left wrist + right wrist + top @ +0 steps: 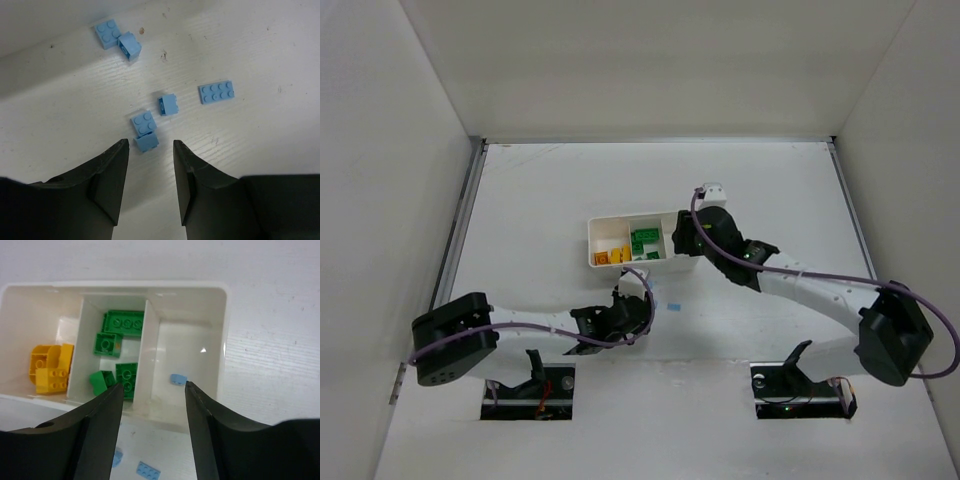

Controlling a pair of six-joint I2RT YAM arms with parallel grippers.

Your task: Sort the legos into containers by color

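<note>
Green legos [122, 322], yellow legos [47, 367] binned; I see one blue lego [178, 379] in tray [223, 340], blue legos [217, 92] on counter [260, 140]. Left end effector [150, 145], right end effector [154, 387] open

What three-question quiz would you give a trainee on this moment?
1. True or false: the green legos lie in the middle compartment of the tray.
2. The loose legos on the table below the left gripper are: A green, B yellow, C light blue.
3. Short answer: is the right gripper, over the tray, open or shut?

Key: 1 true; 2 C; 3 open.
</note>
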